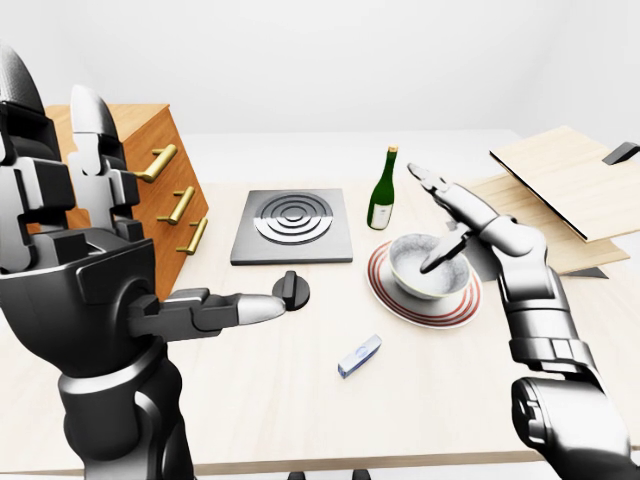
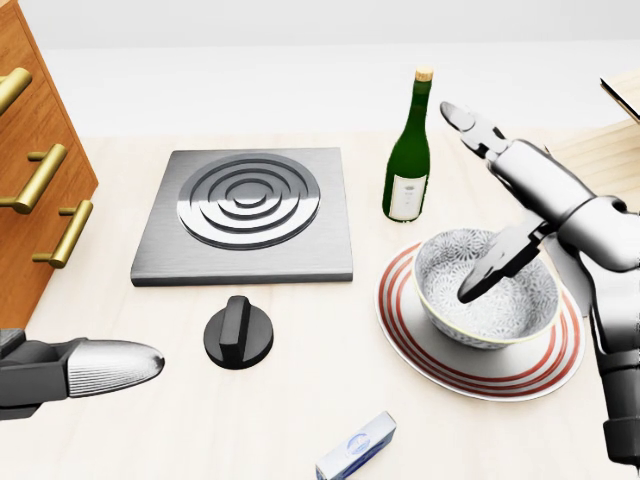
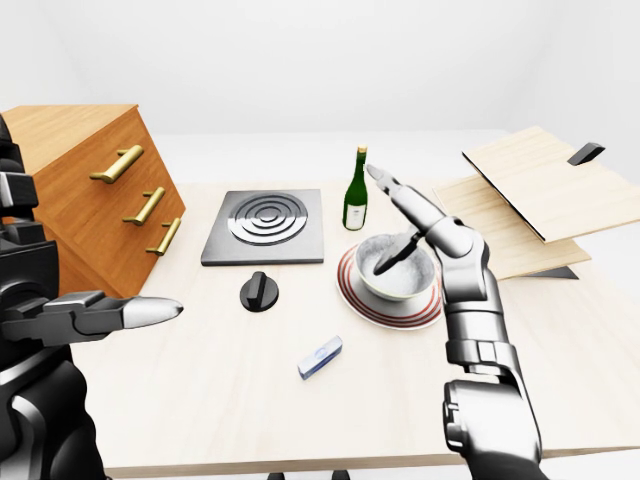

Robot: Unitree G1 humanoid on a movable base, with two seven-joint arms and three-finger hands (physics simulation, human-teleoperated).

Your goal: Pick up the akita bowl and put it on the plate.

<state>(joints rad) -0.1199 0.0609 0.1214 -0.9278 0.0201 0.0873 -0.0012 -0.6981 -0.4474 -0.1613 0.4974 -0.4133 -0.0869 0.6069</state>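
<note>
The akita bowl (image 2: 447,286), white with a fine grey pattern, sits upright on the red-ringed plate (image 2: 430,352) at the right of the head view. My right hand (image 2: 478,205) hovers over the bowl with its fingers spread open. Its long fingers point up and left above the rim, while its dark thumb (image 2: 492,272) dips inside the bowl. Nothing is clasped in it. My left hand (image 2: 100,366) reaches in from the lower left, open and empty, far from the bowl.
A green wine bottle (image 2: 408,160) stands just above the plate. A square metal burner plate (image 2: 245,210), a black knob (image 2: 238,335) and a small blue-white box (image 2: 357,447) lie to the left. A wooden drawer cabinet (image 2: 30,190) stands far left; stacked boards (image 1: 570,190) lie right.
</note>
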